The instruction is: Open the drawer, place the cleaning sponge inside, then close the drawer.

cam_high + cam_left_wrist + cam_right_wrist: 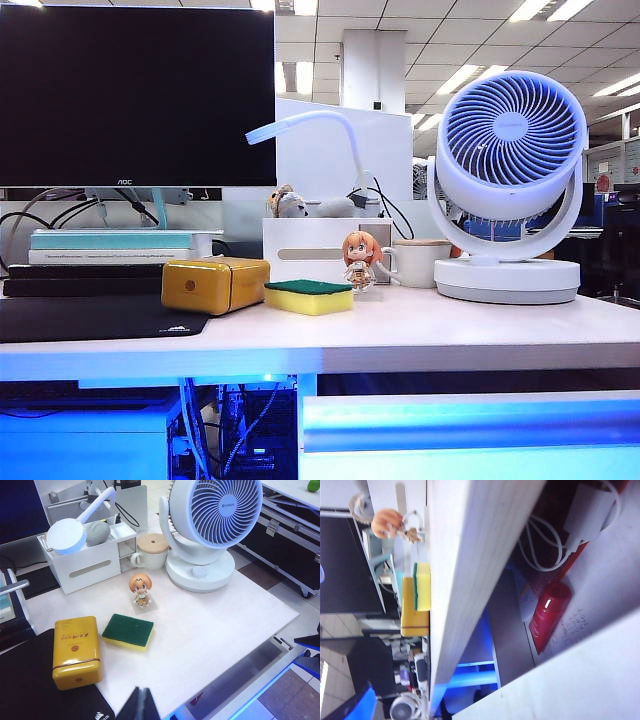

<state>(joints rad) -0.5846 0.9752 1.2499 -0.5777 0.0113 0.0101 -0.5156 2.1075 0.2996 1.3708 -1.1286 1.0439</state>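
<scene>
Trouble could easily be caused by the orange-haired figurine (pixel 361 260) just beside the cleaning sponge (pixel 308 296): a sloppy reach and it gets tipped over, or the golden-yellow box (pixel 214 284) gets nudged. Sponge is seen lying flat on the desk (pixel 420 330), untouched, green side up, between those two. Drawer (pixel 470 430) is seen pulled out under the desk's right side. Left claw (pixel 140 705) is parked high over the near desk edge, well apart from the sponge, tips apparently pressed together. Right claw is only partly shown; it's judged released, down near the drawer.
</scene>
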